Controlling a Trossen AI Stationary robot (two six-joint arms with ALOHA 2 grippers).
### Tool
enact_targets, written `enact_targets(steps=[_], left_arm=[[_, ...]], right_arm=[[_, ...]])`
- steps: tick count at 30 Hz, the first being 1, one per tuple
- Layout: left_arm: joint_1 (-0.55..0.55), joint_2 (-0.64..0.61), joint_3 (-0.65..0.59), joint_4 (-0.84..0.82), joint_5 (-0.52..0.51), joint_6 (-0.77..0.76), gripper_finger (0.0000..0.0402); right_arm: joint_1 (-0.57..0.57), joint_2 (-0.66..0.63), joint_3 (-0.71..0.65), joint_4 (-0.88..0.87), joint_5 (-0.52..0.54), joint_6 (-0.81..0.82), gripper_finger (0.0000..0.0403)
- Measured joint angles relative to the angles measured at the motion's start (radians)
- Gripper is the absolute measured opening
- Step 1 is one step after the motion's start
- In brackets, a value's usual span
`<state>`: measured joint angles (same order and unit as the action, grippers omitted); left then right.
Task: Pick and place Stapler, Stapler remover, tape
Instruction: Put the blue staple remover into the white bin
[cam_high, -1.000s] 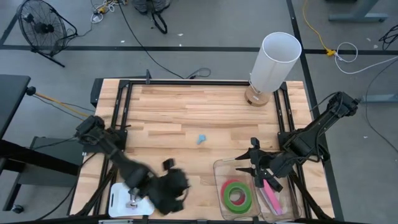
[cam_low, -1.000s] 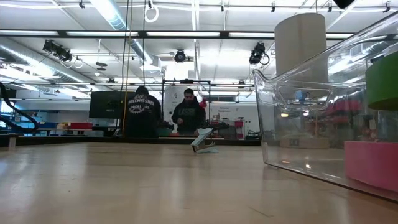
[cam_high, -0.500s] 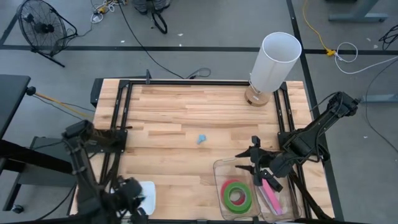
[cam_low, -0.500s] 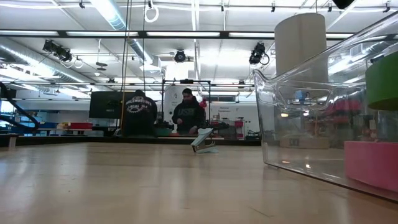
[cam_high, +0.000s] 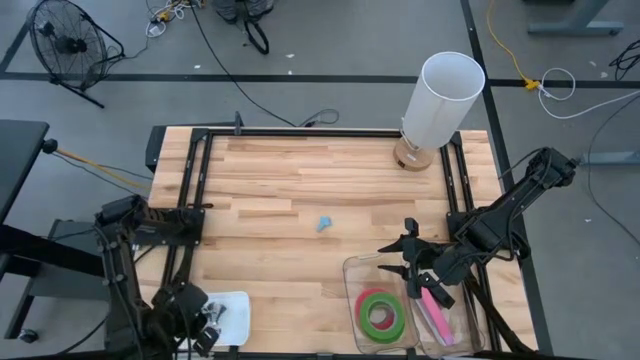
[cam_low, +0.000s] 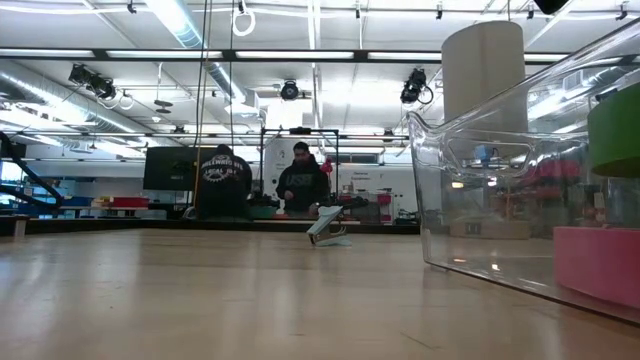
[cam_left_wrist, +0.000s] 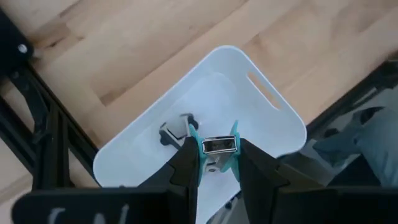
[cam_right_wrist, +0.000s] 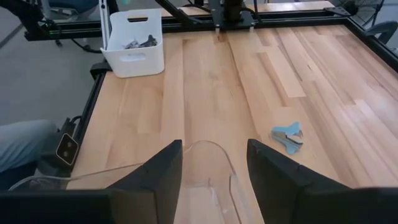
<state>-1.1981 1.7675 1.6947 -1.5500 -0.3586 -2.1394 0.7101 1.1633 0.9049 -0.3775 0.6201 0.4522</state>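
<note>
Two end effectors: our left end effector (cam_left_wrist: 216, 163) has swung back over the white bin (cam_high: 240, 318), clamped on a stapler remover (cam_left_wrist: 217, 147); right end effector (cam_high: 418, 272) hovers part-open, empty, over the clear tray (cam_high: 352, 270) holding tape (cam_high: 382, 313).

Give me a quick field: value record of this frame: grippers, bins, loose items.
left gripper: above the white bin, shut on a small teal-and-metal item
right gripper: open, empty, over the rim of the clear bin
clear bin contents: green tape roll, pink item
white bin contents: small metal pieces
loose on table: blue stapler remover
far edge: white cylinder
</note>
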Motion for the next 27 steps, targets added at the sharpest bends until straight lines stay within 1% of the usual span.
enact_targets(steps=[5, 9, 14, 17, 23, 24, 25, 27], left_arm=[[0.022, 0.042, 0.000, -0.017, 0.000, 0.042, 0.0086], [0.030, 0.081, 0.000, -0.017, 0.035, 0.086, 0.0086], [0.029, 0.101, 0.000, -0.016, -0.019, 0.092, 0.0086], [0.040, 0.126, 0.000, 0.002, -0.001, 0.112, 0.0086], [0.044, 0.158, 0.000, 0.011, -0.004, 0.114, 0.0086], [0.046, 0.158, 0.000, 0.012, -0.004, 0.117, 0.0092], [0.048, 0.158, 0.000, 0.012, -0.003, 0.117, 0.0108], [0.054, 0.158, 0.000, 0.012, -0.004, 0.117, 0.0158]], right_arm=[[0.000, 0.000, 0.000, 0.000, 0.000, 0.011, 0.0178], [0.000, 0.000, 0.000, 0.001, 0.000, 0.011, 0.0178], [0.000, 0.000, 0.000, 0.001, 0.000, 0.011, 0.0178], [0.000, 0.000, 0.000, 0.002, 0.000, 0.011, 0.0178], [0.000, 0.000, 0.000, 0.002, 0.000, 0.011, 0.0178], [0.000, 0.000, 0.000, 0.002, 0.000, 0.011, 0.0178], [0.000, 0.000, 0.000, 0.002, 0.000, 0.011, 0.0178], [0.000, 0.000, 0.000, 0.003, 0.000, 0.011, 0.0178]])
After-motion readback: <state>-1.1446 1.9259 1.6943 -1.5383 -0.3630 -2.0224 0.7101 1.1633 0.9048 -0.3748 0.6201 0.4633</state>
